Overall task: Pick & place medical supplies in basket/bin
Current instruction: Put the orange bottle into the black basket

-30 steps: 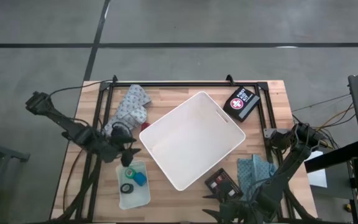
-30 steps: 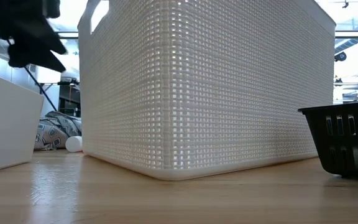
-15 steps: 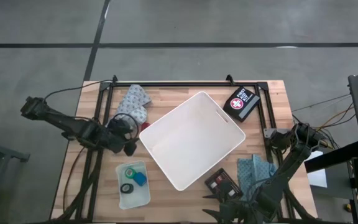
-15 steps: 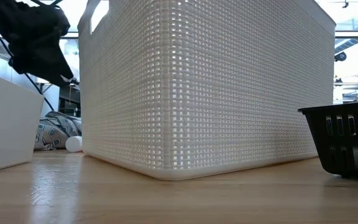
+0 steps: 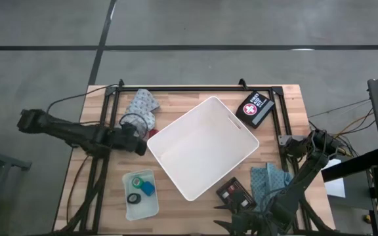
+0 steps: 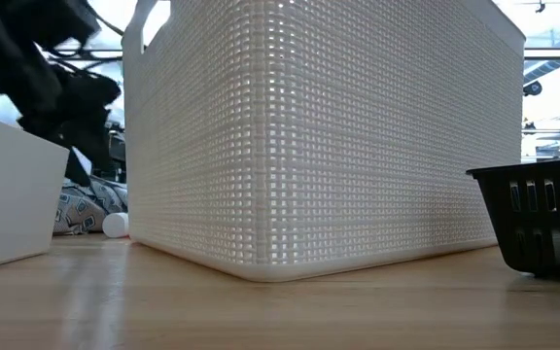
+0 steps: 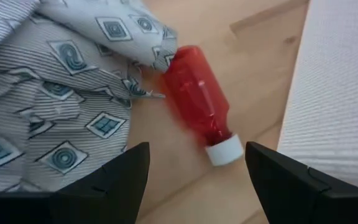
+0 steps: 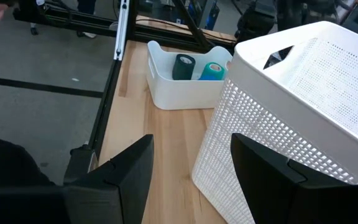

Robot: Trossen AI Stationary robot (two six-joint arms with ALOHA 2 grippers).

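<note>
My left gripper point(image 7: 194, 171) hangs with its fingers spread wide and empty, just over the red bottle point(image 7: 199, 102) lying on the wood. A skewed closing could roll it; its far end touches the patterned cloth point(image 7: 61, 74), which a finger might snag. The white bin point(image 5: 202, 146) sits just beside it, mid-table. My right gripper point(image 8: 191, 171), open too, waits by the bin's near corner

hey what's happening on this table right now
The left tool hangs open over a red bottle with a white cap, which lies on its side on the wood between a patterned cloth and the big white bin. Nothing is held yet, and the bin looks empty from above. The right tool waits open at the table's near right corner.
</note>
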